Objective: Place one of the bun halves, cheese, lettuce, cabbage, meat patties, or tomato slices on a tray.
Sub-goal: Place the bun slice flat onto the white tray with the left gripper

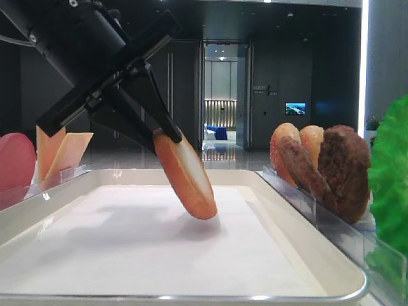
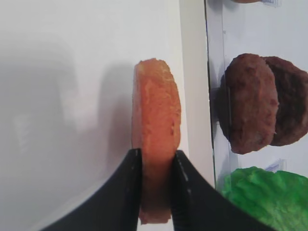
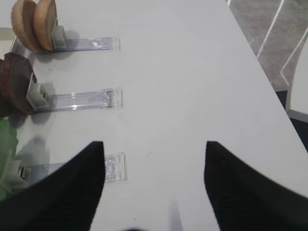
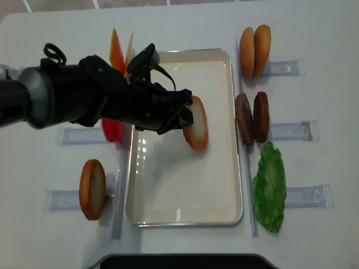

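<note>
- Bun half (image 1: 186, 173), low ext. view: pinched on edge by left gripper (image 1: 167, 135), black fingers clamped at its upper end. Bun tilted, lower edge at or just above the white floor of the tray (image 1: 306, 252), shadow right under it; contact can't be told. Cheese slices (image 1: 60, 152) and a pink-red tomato slice (image 1: 14, 162) stand past tray's left rim. Right of tray: meat patties (image 1: 341, 171) upright in clear holder, two bun halves (image 1: 294, 145) behind them, lettuce (image 1: 390, 185) at far right edge.
- R wrist view: right gripper (image 3: 155, 180) over bare white table (image 3: 192, 72), the two black fingers spread wide, nothing btwn them. Three clear holders (image 3: 79, 99) lie side by side at left; buns, a brown patty and a bit of green show at their left ends.
- L wrist view: bun seen edge-on, orange-brown rim, gripped both sides by the black fingers (image 2: 126, 192) at bottom of frame. It's over tray floor, close to the right rim. Beyond rim, two patties lean together, lettuce below them.
- Overhead view: left arm reaches from the left across tray's left rim; bun sits at gripper tip, pale face showing, over upper-middle of tray, nearer the right side. Tray holds no other food. Cheese and tomato partly hidden under arm at left. Another single bun (image 4: 92, 189) stands in holder at lower left. Buns, patties, lettuce line right side top to bottom, each by a clear holder. Right gripper not seen here.
</note>
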